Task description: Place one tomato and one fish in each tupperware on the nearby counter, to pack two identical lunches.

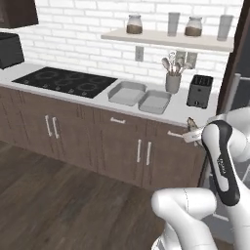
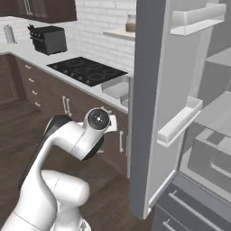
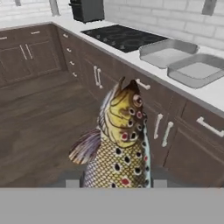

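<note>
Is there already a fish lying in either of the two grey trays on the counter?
No, both trays on the counter look bare inside, and the spotted fish sits in the gripper.

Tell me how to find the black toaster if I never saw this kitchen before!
Start at the long pale counter under the white brick wall. Go right past the black cooktop and the two grey tupperware trays. The toaster is the small black box near the counter's right end, beside the grey pot of utensils; nothing else nearby is black and boxy.
</note>
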